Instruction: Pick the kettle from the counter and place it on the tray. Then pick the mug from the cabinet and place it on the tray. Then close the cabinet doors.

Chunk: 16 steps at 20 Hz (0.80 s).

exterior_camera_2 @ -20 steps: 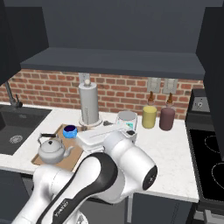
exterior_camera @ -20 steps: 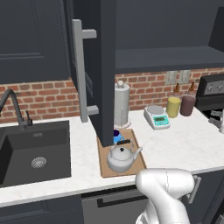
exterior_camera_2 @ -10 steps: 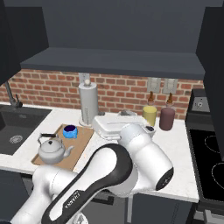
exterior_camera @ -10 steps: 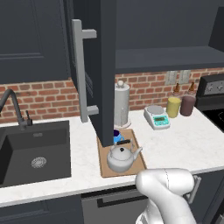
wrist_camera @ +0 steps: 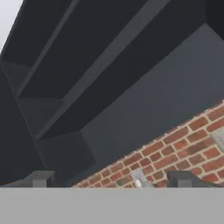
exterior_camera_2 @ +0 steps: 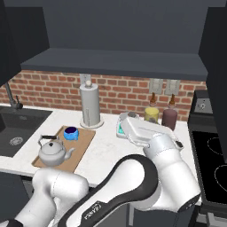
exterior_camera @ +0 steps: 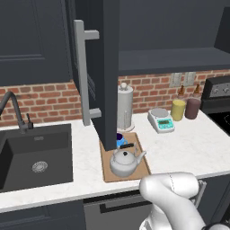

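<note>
The silver-grey kettle [exterior_camera: 125,161] [exterior_camera_2: 52,152] stands on the wooden tray [exterior_camera: 108,173] [exterior_camera_2: 84,142] on the white counter [exterior_camera: 188,148]. Behind it on the tray sits the blue mug [exterior_camera_2: 71,132] [exterior_camera: 120,140], half hidden by a door in the left base view. The cabinet [exterior_camera: 173,58] [exterior_camera_2: 115,62] [wrist_camera: 131,87] is open. Its left door [exterior_camera: 105,67] juts out over the tray, and the right door [exterior_camera_2: 217,80] is swung out too. My gripper [wrist_camera: 111,181] is open and empty, raised right of the tray and looking up at the cabinet's underside and the brick wall.
A paper-towel roll [exterior_camera: 125,108] stands behind the tray. A small scale [exterior_camera: 161,120], a yellow canister [exterior_camera: 178,109] and a maroon canister [exterior_camera: 193,108] stand to the right. A sink [exterior_camera: 36,155] lies at the left and a stove [exterior_camera_2: 213,164] at the right.
My hand has swung from near the tray to the right across the counter and tilted upward. The kettle, mug and doors have not moved, and the gripper has stayed open.
</note>
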{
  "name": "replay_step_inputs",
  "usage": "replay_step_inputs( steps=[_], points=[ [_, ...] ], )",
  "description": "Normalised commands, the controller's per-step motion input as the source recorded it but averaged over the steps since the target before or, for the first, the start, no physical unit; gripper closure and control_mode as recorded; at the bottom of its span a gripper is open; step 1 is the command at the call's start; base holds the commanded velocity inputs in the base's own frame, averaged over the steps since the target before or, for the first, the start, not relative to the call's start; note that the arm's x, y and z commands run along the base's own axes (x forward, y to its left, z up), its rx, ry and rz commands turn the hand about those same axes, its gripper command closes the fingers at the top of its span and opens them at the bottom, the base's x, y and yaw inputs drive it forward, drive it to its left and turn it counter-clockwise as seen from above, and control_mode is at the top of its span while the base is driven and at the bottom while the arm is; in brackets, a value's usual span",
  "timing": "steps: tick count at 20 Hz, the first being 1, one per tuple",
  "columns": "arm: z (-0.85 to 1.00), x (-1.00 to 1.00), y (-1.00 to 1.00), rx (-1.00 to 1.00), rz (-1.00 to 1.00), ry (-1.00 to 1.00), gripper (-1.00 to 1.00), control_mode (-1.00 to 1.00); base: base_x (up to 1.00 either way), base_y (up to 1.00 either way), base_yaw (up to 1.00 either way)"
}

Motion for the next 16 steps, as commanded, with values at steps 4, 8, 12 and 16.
replay_step_inputs(
  steps=[4, 8, 12, 16],
  points=[
    [-0.31, 0.00, -0.70, 0.16, 0.00, 0.06, -1.00, -1.00, 0.00, 0.00, 0.00],
    [-0.35, 0.00, -0.82, 0.30, 0.00, 0.01, -1.00, -1.00, 0.00, 0.00, 0.00],
    [-0.18, 0.01, -0.45, 0.25, 0.00, 0.05, -1.00, -1.00, 0.00, 0.00, 0.00],
    [-0.24, 0.04, -0.31, 0.20, 0.10, 0.02, -1.00, -1.00, 0.00, 0.00, 0.00]
  ],
)
